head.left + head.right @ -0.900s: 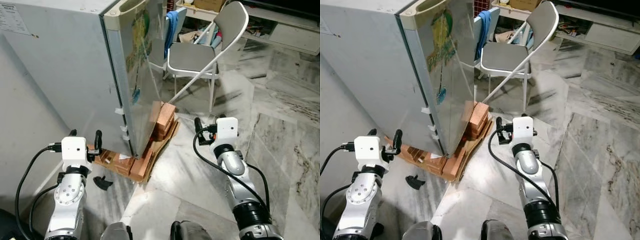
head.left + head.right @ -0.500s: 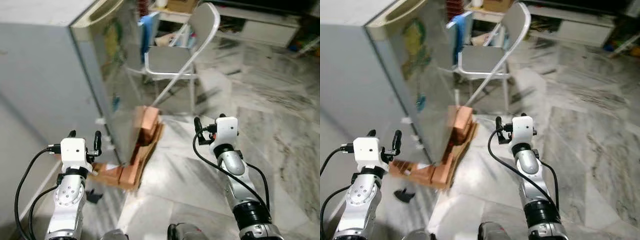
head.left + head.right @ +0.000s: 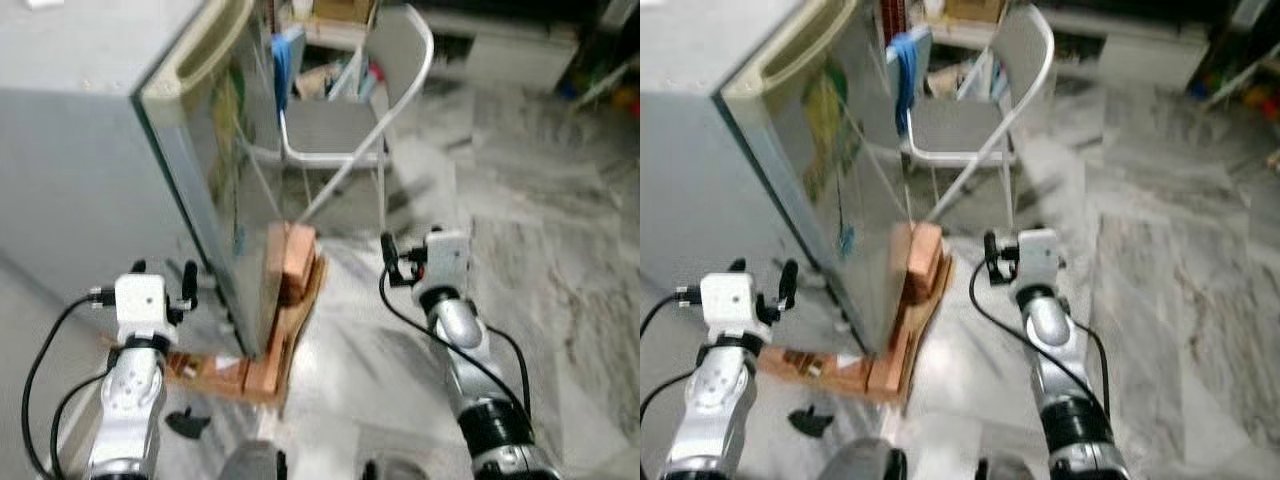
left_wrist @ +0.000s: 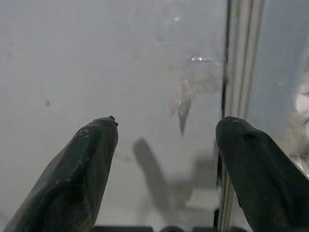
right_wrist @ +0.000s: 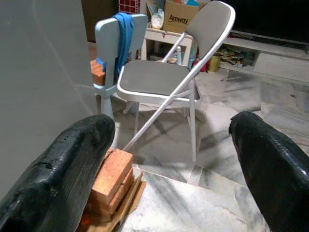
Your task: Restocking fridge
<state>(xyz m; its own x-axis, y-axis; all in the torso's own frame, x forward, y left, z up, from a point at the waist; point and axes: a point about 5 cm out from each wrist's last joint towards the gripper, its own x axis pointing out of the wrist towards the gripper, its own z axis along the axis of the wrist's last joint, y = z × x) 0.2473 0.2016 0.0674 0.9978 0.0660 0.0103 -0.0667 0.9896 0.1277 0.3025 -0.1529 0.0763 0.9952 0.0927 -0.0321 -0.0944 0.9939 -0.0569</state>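
Observation:
A grey fridge (image 3: 110,150) stands at my left with its door (image 3: 235,180) closed; the door carries coloured stickers. It rests on orange bricks (image 3: 290,258) and flattened cardboard (image 3: 285,345). My left gripper (image 3: 163,272) is held up beside the fridge's side wall, open and empty; in the left wrist view its fingers (image 4: 77,169) point at the grey wall and door seam. My right gripper (image 3: 403,252) hangs in front of the door's lower corner, open and empty. The right wrist view looks between its fingertips (image 5: 72,159) at the bricks (image 5: 111,179) and a chair.
A grey folding chair (image 3: 345,130) stands just beyond the fridge door, with a second chair draped in blue cloth (image 3: 280,55) behind it. A small black object (image 3: 187,423) lies on the floor near my left arm. Marble floor (image 3: 540,270) spreads to the right; low cabinets (image 3: 520,55) line the back.
The whole picture has shifted and blurred, so the camera has moved; the fridge now sits more to the left. Both arms keep the same raised pose with open fingers.

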